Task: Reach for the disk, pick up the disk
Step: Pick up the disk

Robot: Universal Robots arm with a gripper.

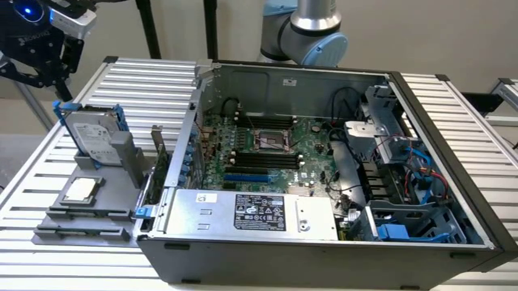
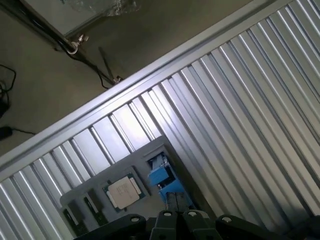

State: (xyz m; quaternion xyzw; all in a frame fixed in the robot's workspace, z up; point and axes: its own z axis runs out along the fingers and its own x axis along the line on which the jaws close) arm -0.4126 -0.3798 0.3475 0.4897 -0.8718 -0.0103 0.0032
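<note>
Reach step, by the look of it; no contact yet. Pincer (image 1: 40,85) hangs above and just toward the exterior view's left of the disk (image 1: 91,136), near its blue top rail; fingers together. Disk stands upright, slightly tilted, in the grey holder (image 1: 123,162) on the ribbed surface (image 1: 150,79), beside the open PC case (image 1: 324,254), w/ the small chip (image 1: 81,190) lying nearer the camera. Pickup prob. needs the pincer centred over the top edge, straddling the flat faces, then a straight drop.
</note>
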